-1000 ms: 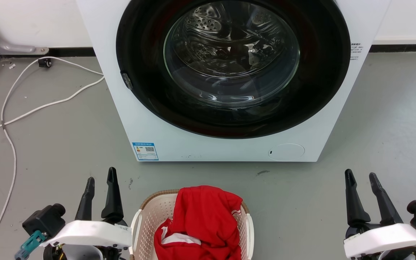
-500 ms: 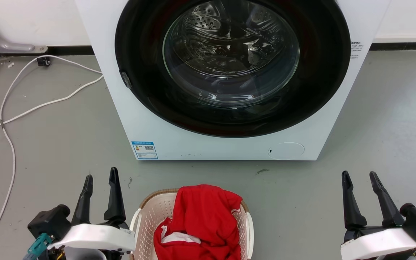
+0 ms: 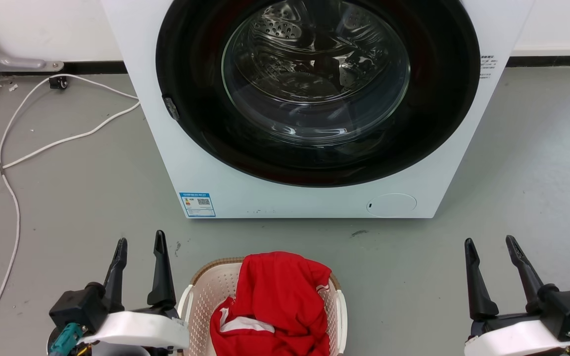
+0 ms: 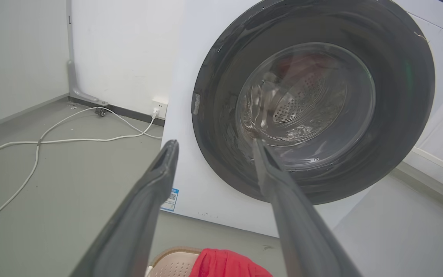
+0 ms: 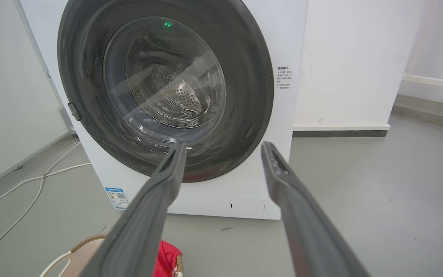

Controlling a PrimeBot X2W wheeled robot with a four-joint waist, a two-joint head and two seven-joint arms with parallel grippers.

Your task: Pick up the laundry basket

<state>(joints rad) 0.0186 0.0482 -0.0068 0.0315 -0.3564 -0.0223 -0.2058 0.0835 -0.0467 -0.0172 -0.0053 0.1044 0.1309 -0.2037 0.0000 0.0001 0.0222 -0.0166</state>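
The laundry basket sits on the floor at the bottom centre of the head view, cream and perforated with a brown rim and white side handles. A red garment fills most of it. Just left of the basket my left gripper stands open, holding nothing. My right gripper is open and empty far to the basket's right. In the left wrist view the basket shows at the bottom edge below the left gripper. The right wrist view has the basket at lower left of the right gripper.
A white washing machine with its round dark door shut stands right behind the basket. White cables trail over the grey floor at the left. A wall with a dark skirting runs behind.
Both grippers have turned slightly at the wrist. The picture has shifted a touch. The basket has stayed where it was.
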